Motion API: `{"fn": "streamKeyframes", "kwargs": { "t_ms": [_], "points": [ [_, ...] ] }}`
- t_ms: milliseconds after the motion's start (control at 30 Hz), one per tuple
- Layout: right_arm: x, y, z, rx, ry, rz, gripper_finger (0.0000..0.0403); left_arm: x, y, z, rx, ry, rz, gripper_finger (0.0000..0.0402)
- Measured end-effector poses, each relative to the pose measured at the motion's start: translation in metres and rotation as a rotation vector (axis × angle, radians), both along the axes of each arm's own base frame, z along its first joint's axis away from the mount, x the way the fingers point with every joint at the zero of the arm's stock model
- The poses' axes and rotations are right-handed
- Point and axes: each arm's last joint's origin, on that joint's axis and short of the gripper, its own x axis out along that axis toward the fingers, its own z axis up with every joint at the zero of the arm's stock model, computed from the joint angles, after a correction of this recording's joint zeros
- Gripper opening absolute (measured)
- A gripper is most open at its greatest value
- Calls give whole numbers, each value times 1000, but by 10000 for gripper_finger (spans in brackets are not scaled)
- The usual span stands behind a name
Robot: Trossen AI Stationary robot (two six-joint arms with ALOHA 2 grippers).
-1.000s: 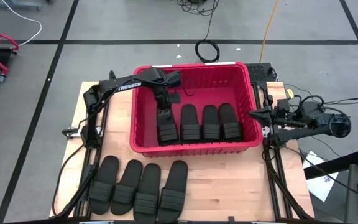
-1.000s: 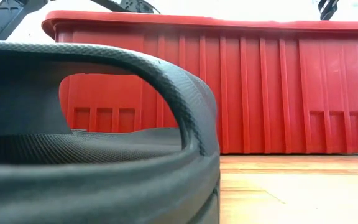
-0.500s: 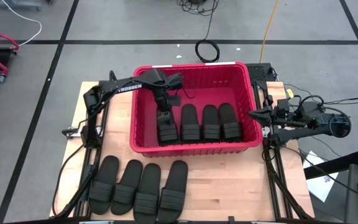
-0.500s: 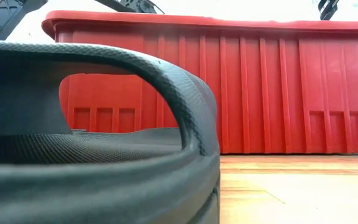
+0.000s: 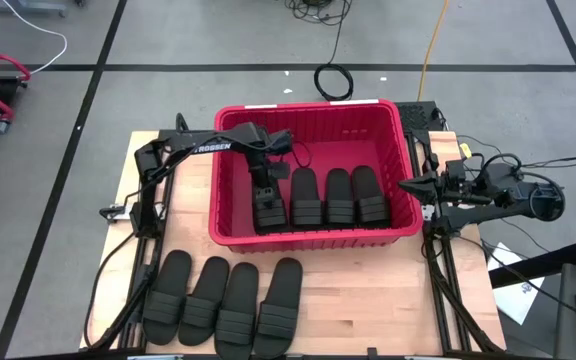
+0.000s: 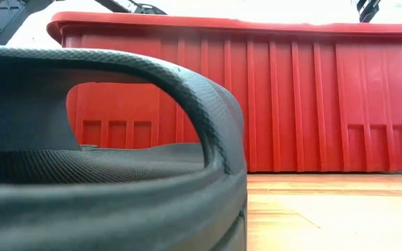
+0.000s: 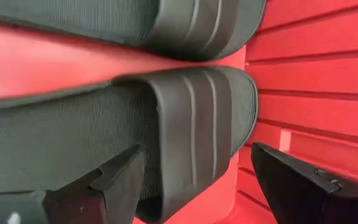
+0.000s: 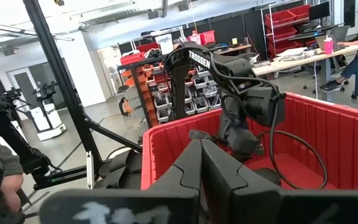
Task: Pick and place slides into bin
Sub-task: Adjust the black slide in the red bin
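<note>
We find four slides (image 5: 223, 299) in a row on the surface (image 5: 368, 300) at lower centre of the high view. Beyond them the bin (image 5: 230, 226) holds four more slides (image 5: 320, 196) side by side. The left gripper (image 5: 265, 186) hangs over the leftmost of these, fingers (image 7: 114, 180) spread either side of it, not gripping. At right centre, outside the bin, the right gripper (image 5: 408, 184) waits, fingers pressed together.

Overhead looks down at a slant, low camera at tabletop, both sharing bin (image 5: 313, 120)
</note>
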Motion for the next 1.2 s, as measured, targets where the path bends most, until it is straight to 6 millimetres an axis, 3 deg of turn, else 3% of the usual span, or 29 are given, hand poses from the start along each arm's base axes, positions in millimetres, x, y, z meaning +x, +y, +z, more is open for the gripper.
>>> {"fn": "streamKeyframes", "kwargs": {
  "t_ms": [500,667,900,1200],
  "points": [
    [0,0,0,11,-1,1,0,4,-16,-14,-39,-17,-30,280],
    [0,0,0,11,-1,1,0,6,-14,-14,22,-37,-51,206],
    [0,0,0,12,-1,1,0,8,-14,-14,60,-79,-94,19],
    [0,0,0,26,-2,1,0,12,-14,-14,88,-119,-108,6]
  ]
}}
